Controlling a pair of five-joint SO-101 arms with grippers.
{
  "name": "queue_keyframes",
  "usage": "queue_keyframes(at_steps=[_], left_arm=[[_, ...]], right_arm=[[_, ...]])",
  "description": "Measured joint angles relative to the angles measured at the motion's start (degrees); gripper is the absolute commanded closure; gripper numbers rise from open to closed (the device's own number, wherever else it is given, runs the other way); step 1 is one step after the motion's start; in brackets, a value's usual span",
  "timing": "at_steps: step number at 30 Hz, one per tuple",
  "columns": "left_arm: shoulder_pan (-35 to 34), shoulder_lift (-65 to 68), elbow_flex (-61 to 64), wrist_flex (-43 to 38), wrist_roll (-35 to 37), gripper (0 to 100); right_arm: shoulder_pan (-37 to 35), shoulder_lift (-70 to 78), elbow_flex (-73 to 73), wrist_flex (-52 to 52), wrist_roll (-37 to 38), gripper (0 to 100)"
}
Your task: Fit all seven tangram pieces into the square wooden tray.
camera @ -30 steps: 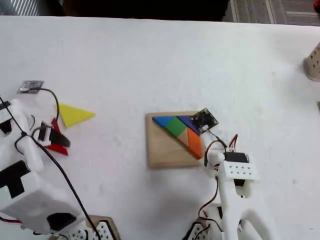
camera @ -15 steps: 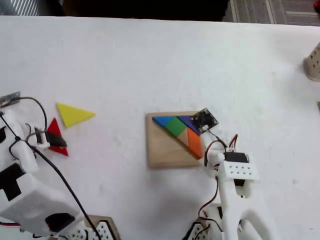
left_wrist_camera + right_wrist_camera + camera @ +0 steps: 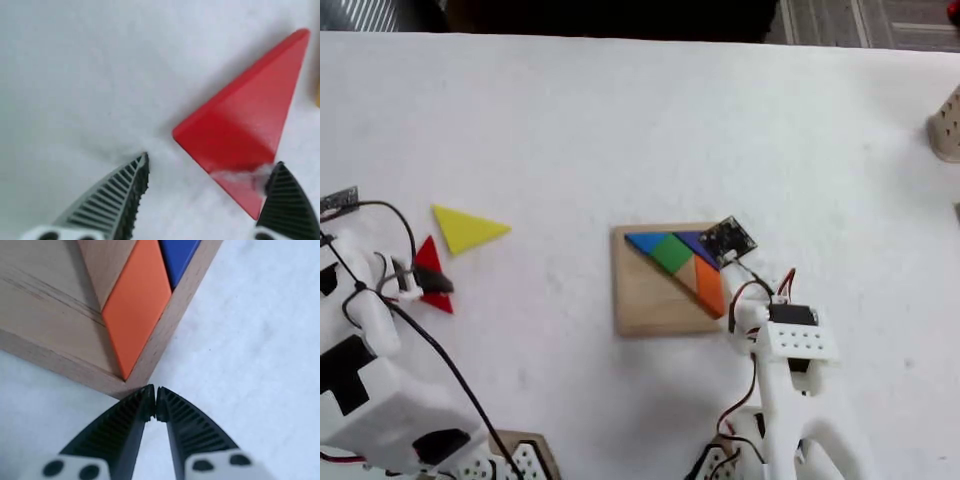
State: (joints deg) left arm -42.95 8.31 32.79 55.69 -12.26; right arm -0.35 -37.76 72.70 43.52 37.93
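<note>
One white table [image 3: 620,120] carries everything. Two white arms stand at its lower edge in the high view: the left arm [image 3: 365,390] at the lower left of the frame, the right arm [image 3: 795,345] at the lower right, just beside the tray.

Next in size, the square wooden tray [image 3: 645,300] lies at the middle of the frame. Its upper right half is packed with pieces and its lower left half is bare wood. A blue triangle [image 3: 645,242] sits along the top rim, a green square [image 3: 671,254] beside it, a dark blue piece [image 3: 698,245] in the upper right corner and an orange piece [image 3: 708,283] down the right rim.

Left of the tray and well apart from it, a yellow triangle [image 3: 465,228] lies flat on the table, with a red triangle [image 3: 430,272] just below and to its left.

On the left wrist view, the left gripper [image 3: 210,170] is spread wide over the red triangle [image 3: 245,125]. The dark finger [image 3: 282,200] stands at the piece's edge, and the grey finger [image 3: 120,200] is apart from it on bare table.

On the right wrist view, the right gripper [image 3: 154,402] has its fingers pressed together with nothing between them, just off the tray's corner [image 3: 135,382] where the orange piece [image 3: 137,305] ends.
</note>
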Motion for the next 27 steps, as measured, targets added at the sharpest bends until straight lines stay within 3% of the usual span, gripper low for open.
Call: queue_keyframes(at_steps=[12,20,27], left_arm=[[2.55,0.09,-0.97,1.58,0.00,64],[12.48,0.26,-2.46,5.36,1.58,64],[13.80,0.26,-2.46,5.80,3.34,64]], right_arm=[[0.00,0.00,0.00,0.53,2.11,97.8],[0.00,0.00,0.00,0.53,2.55,97.8],[0.00,0.00,0.00,0.53,2.55,97.8]])
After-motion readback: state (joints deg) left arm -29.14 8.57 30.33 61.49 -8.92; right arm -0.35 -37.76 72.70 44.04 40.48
